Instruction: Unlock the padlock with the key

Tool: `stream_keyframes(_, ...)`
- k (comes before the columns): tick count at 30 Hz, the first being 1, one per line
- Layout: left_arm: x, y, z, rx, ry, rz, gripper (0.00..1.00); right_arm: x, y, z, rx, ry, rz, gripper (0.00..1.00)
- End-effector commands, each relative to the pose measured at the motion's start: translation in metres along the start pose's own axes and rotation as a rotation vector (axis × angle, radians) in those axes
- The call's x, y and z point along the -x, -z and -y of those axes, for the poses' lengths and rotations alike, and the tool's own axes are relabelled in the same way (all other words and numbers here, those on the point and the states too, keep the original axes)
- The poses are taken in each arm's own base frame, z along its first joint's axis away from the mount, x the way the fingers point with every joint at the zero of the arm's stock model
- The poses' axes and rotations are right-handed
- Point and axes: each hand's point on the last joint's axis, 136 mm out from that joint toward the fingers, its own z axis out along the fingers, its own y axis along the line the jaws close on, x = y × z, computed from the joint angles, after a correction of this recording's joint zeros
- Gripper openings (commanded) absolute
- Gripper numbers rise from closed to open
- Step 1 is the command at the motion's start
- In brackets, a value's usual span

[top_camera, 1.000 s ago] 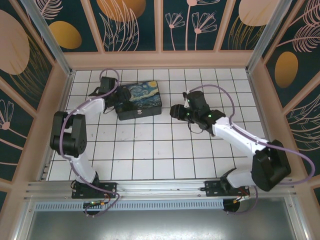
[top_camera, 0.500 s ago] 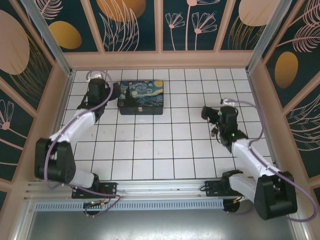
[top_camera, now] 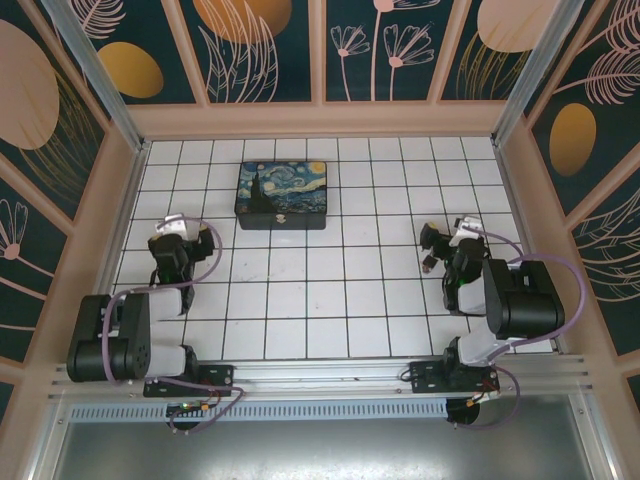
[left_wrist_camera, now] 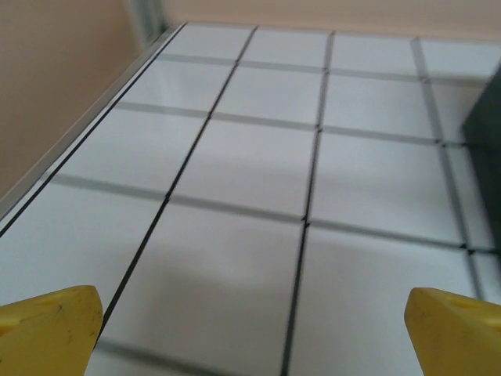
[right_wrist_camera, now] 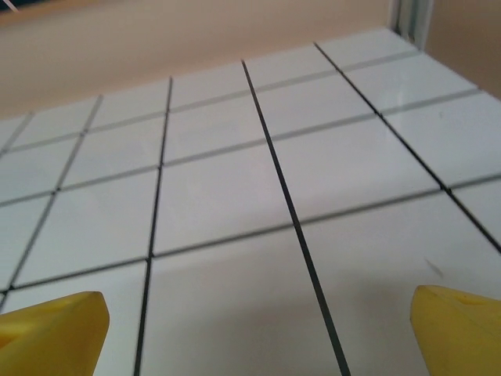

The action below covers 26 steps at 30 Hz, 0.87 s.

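The padlock and the key are likely the small dark and coppery thing on the tiles by my right gripper. A dark box point(top_camera: 281, 195) with a starry night picture on its lid lies at the back of the tiled table point(top_camera: 330, 300); a small pale fitting shows on its front face, too small to identify. My left gripper point(top_camera: 170, 248) hangs low at the near left, well clear of the box. In the left wrist view the left gripper point(left_wrist_camera: 254, 317) is open, yellow fingertips point(left_wrist_camera: 51, 317) far apart over bare tile, and the box's edge point(left_wrist_camera: 487, 117) shows at the right. My right gripper point(top_camera: 440, 250) sits at the near right; the right gripper point(right_wrist_camera: 256, 321) is open over bare tile.
Beige walls point(top_camera: 320, 118) close in the table on three sides, with metal posts at the back corners. Both arms are folded back near their bases. White tiles lie between the box and the grippers.
Both arms have pulled back from the box to the near side of the table. Both grippers have opened wide. The box now lies square instead of tilted.
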Motion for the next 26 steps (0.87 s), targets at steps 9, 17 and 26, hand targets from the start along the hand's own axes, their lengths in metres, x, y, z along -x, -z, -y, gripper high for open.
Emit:
stream_keyframes(9,0.038,0.006,0.027,-0.129,0.014,0.247,0.99,0.037,0.005,-0.01,0.077,0.02,0.151,0.99)
stream_keyframes(17,0.039,0.007,0.019,-0.058,0.03,0.263,0.99,0.037,0.004,-0.009,0.068,0.02,0.151,0.99)
stream_keyframes(26,0.039,0.007,0.02,-0.063,0.029,0.264,0.99,0.037,0.004,-0.009,0.066,0.021,0.151,0.99)
